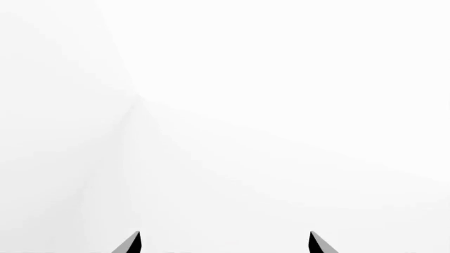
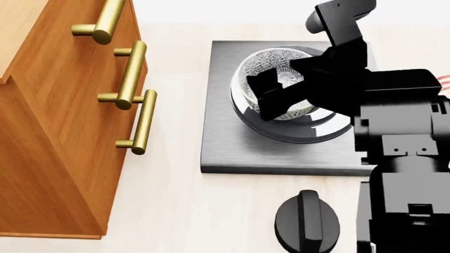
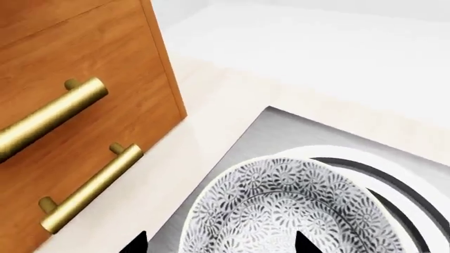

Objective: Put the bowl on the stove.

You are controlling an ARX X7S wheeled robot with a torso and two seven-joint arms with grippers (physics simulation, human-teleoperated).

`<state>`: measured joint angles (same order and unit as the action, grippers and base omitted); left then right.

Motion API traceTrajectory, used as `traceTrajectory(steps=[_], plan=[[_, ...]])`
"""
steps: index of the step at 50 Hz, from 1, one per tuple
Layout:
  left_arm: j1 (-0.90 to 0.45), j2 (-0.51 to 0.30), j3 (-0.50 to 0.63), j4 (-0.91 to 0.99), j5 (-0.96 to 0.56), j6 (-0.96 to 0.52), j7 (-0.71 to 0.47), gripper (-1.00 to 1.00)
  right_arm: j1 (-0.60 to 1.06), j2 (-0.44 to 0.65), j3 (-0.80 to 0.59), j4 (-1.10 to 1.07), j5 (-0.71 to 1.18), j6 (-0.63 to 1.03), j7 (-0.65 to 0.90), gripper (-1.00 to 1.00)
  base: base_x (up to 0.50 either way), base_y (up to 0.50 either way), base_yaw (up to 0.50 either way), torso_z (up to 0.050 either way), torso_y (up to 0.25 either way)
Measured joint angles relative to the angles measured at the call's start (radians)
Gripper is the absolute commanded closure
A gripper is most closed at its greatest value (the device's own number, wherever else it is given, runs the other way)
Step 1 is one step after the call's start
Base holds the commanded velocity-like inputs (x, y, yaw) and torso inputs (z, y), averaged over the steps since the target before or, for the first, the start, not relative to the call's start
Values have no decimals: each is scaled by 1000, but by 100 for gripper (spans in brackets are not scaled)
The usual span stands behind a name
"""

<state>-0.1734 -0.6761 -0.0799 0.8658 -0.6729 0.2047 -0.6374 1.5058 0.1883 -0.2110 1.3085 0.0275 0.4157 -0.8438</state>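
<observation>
The bowl [image 2: 274, 62], white with a grey-blue floral pattern, sits upright on the round burner of the dark-grey stove [image 2: 225, 142]. My right gripper [image 2: 271, 96] is over the bowl's near-left side with its jaws wide apart. In the right wrist view, the gripper [image 3: 219, 245] has one fingertip [image 3: 136, 243] outside the bowl [image 3: 295, 205] over the slab [image 3: 267, 132] and the other inside it. My left gripper [image 1: 225, 243] is open and empty, facing only blank white. It is out of the head view.
A wooden cabinet [image 2: 49, 137] with brass bar handles [image 2: 134, 74] stands left of the stove. A black round knob [image 2: 307, 221] lies on the pale tabletop [image 2: 176, 211] in front of the stove. A red-striped plate edge [image 2: 444, 81] shows behind my right arm.
</observation>
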Motion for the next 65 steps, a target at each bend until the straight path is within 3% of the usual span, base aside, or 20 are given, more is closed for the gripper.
traceTrajectory(steps=[26, 46, 65], plan=[[-7, -5, 7, 3, 8, -11, -10, -100, -100, 37, 295, -48, 91, -290, -11, -100, 0, 0, 0, 0, 0], [-7, -6, 17, 5, 14, -14, -12, -100, -378, 7, 549, -569, 363, -205, 4, -100, 0, 0, 0, 0, 0], [-11, -5, 29, -1, 22, -17, -12, -100, -517, -56, 785, -864, 684, -115, -3, -100, 0, 0, 0, 0, 0]])
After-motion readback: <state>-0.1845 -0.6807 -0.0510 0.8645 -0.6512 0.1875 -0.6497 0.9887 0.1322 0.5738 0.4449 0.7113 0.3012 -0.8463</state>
